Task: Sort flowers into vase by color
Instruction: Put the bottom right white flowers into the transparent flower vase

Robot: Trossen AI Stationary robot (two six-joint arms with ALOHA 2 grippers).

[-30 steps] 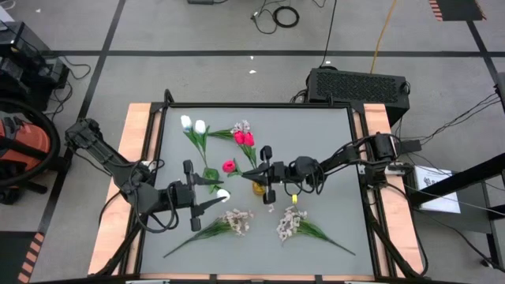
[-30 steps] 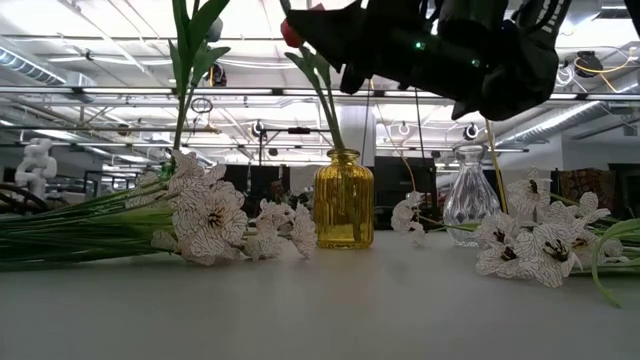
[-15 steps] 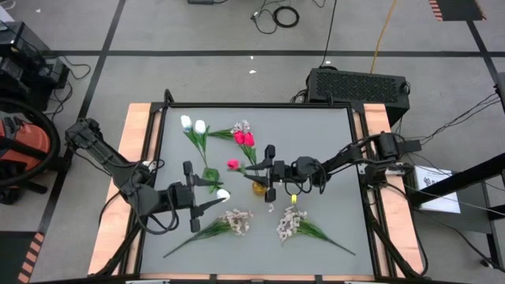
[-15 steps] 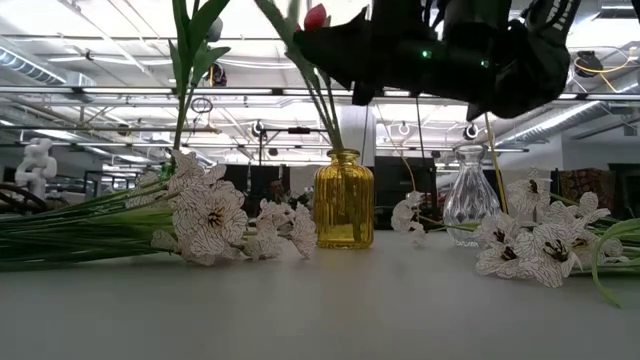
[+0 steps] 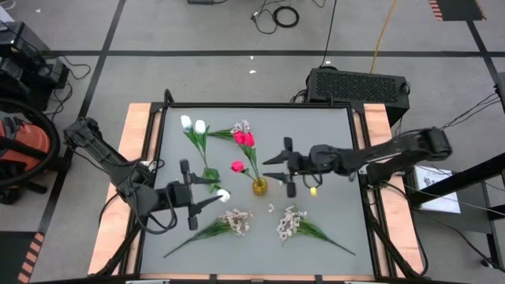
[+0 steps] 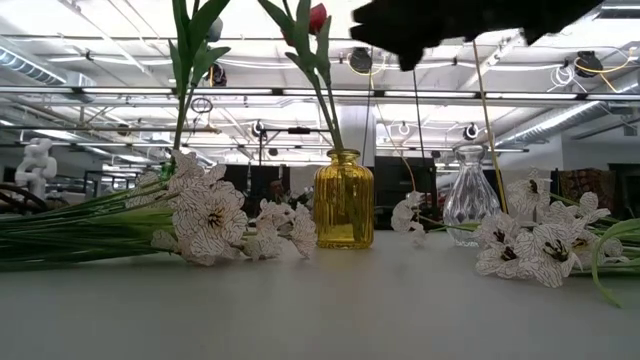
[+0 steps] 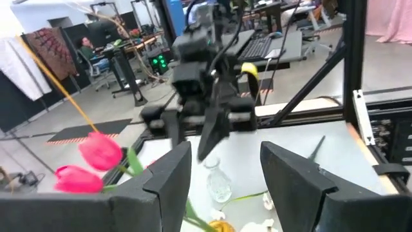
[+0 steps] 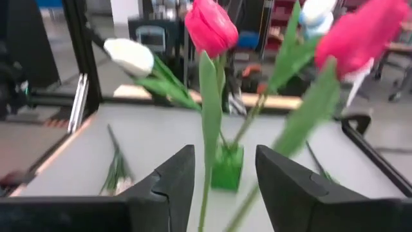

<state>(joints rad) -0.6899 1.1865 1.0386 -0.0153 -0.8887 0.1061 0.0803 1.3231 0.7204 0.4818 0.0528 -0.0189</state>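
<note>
The right end effector [image 5: 286,164] is hovering above the bench [image 5: 331,134] just right of the amber vase [image 5: 259,186], its fingers spread apart and gripping nothing. In that vase pink-red tulips [image 5: 245,139] are standing on leafy stems, one bloom [image 5: 237,166] leaning left of the neck. The left end effector [image 5: 189,203] is waiting high above the bench's front left, its fingers likewise parted and empty, with a white tulip head [image 5: 223,194] just beside it. Two more white tulips [image 5: 192,125] are standing in a green vase. Two sprays of pale blossoms [image 5: 237,221] and [image 5: 289,223] are lying along the front edge, and a clear glass vase [image 6: 471,196] is standing beyond them.
</note>
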